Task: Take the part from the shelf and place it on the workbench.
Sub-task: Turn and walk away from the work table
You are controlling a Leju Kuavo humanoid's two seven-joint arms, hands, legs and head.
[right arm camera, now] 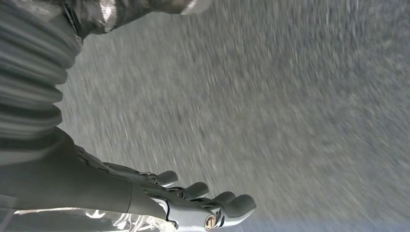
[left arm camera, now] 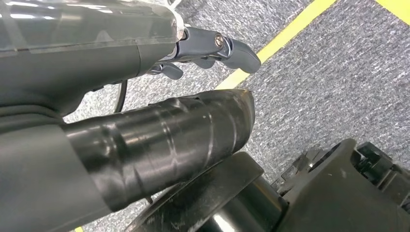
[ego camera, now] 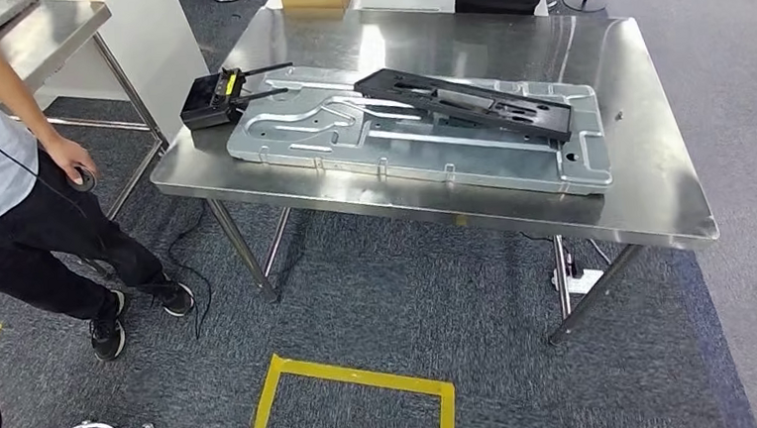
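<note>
Two hands, left (left arm camera: pixel 208 48) and right (right arm camera: pixel 203 203), hang empty, fingers loosely apart; the black part (ego camera: pixel 467 99) looks rigid, flat, best gripped mid-length along its edges.

A stainless-steel counter (ego camera: pixel 651 197) stands on grey carpeted floor (ego camera: pixel 380 303). On it lies a wide silver metal panel (ego camera: pixel 350 136); a long black part (ego camera: pixel 467 99) rests across that panel. A black device (ego camera: pixel 211 98) sits at the panel's left end.

Left hand (left arm camera: pixel 212 50) empty, fingers apart; right hand (right arm camera: pixel 203 203) empty, fingers extended.
</note>
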